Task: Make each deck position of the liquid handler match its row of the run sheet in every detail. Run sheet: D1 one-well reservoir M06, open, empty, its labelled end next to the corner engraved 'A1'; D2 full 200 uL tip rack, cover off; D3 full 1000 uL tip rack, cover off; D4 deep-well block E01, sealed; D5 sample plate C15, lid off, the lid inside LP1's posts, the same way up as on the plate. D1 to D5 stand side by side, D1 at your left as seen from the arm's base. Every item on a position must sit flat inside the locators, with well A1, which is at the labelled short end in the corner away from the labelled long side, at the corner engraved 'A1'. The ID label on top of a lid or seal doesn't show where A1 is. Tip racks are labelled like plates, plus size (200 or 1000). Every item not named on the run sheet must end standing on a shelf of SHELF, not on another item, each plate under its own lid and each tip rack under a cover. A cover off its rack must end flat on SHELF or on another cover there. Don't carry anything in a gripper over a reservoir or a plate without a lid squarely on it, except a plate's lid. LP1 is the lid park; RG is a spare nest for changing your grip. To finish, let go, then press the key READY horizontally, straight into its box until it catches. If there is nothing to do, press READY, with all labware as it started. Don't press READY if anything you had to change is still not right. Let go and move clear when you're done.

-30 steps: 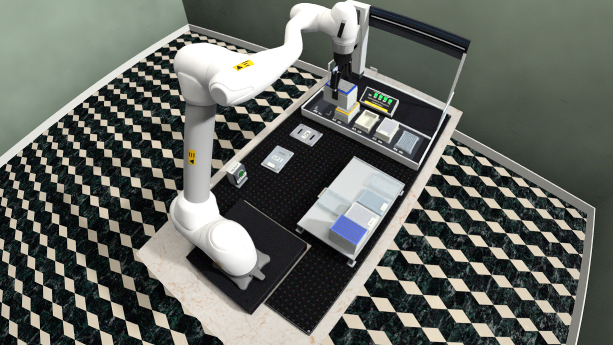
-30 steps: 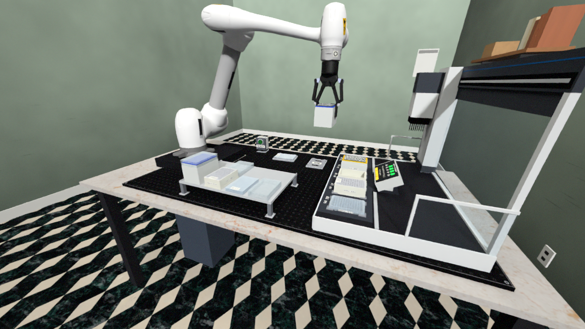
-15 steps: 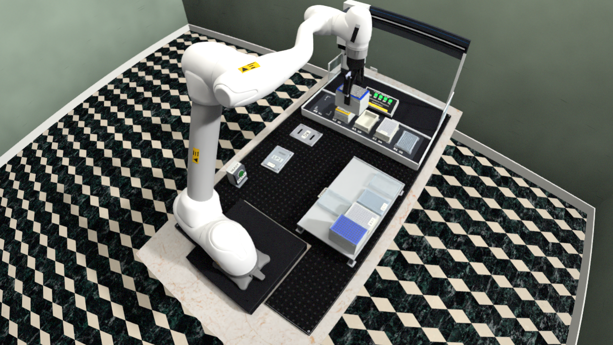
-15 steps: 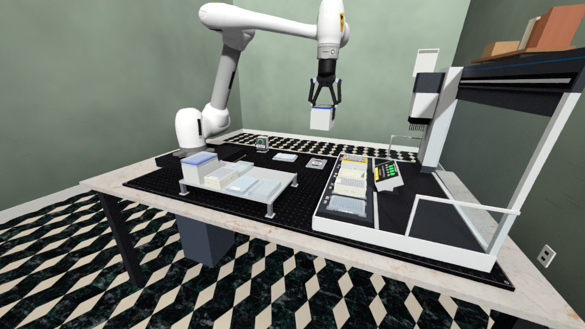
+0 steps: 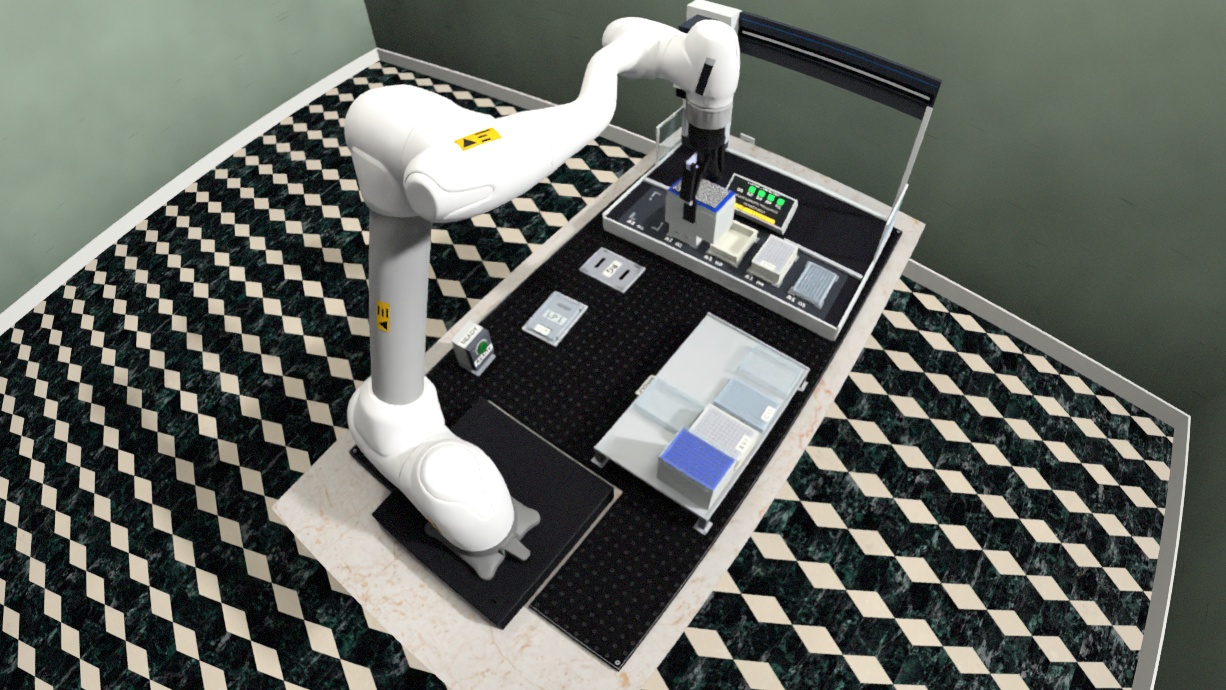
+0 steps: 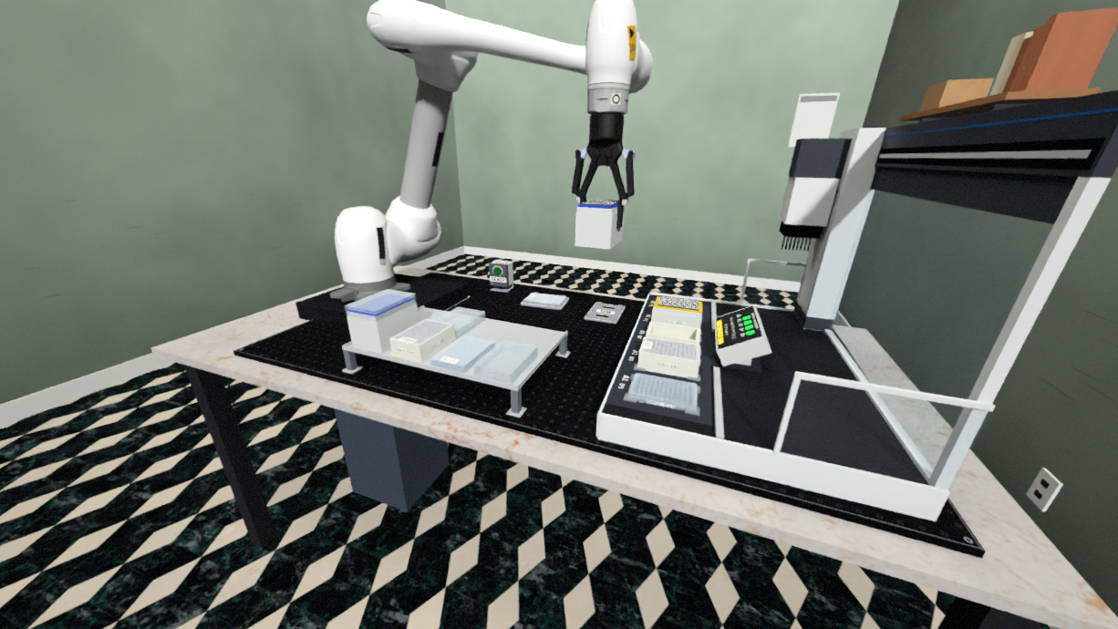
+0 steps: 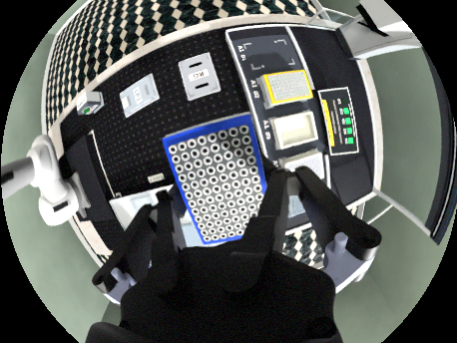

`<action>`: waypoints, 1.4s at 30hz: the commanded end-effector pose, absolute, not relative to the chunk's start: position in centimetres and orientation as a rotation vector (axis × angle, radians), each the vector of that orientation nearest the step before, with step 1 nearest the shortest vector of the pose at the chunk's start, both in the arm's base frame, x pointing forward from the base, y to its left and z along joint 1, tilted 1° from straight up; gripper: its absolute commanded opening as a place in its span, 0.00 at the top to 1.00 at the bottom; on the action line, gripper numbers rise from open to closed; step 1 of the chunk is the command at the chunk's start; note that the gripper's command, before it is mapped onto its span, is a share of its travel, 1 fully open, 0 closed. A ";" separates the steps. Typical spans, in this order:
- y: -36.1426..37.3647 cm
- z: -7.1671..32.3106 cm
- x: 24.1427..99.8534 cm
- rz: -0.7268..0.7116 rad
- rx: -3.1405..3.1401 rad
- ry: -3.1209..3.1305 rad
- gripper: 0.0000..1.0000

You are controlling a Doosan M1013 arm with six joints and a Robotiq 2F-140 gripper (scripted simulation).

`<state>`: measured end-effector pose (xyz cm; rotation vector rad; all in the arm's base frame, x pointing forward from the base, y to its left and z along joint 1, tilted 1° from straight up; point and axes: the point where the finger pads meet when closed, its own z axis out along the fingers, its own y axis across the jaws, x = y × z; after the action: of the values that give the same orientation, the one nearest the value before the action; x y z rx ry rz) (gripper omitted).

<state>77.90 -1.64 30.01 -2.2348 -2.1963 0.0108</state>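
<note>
My gripper [image 5: 691,184] is shut on a white tip rack with a blue rim [image 5: 700,216], cover off, tips showing. It hangs high above the table near the left part of the deck row, as the exterior view shows [image 6: 598,222]. In the wrist view the rack [image 7: 216,184] sits between my fingers. Below, the leftmost deck position [image 7: 265,52] is bare. Then come a yellow-rimmed tip rack [image 7: 287,86], an open reservoir [image 7: 293,131], a white deep-well block [image 5: 774,257] and a clear plate [image 5: 812,282].
SHELF [image 5: 706,402] carries a blue-covered rack [image 5: 696,458], two plates and two clear covers. LP1 [image 5: 555,318], RG [image 5: 615,273] and the READY key [image 5: 478,349] stand on the black mat. The handler's console [image 5: 761,204] and pipetting head [image 6: 805,202] rise behind the deck.
</note>
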 end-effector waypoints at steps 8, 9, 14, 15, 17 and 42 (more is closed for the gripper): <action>-1.6 30.2 72.9 0.008 -2.236 -2.197 0.90; -1.6 30.2 72.4 0.008 -2.236 -2.197 0.90; -1.6 30.2 70.9 0.008 -2.236 -2.197 0.90; -1.6 30.2 70.4 0.008 -2.236 -2.197 0.90; -1.5 30.2 69.4 0.008 -2.236 -2.197 0.90; -8.5 30.2 66.5 0.008 -2.236 -2.197 0.90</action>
<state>66.43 -7.35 30.15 -2.2356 -2.1965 0.0103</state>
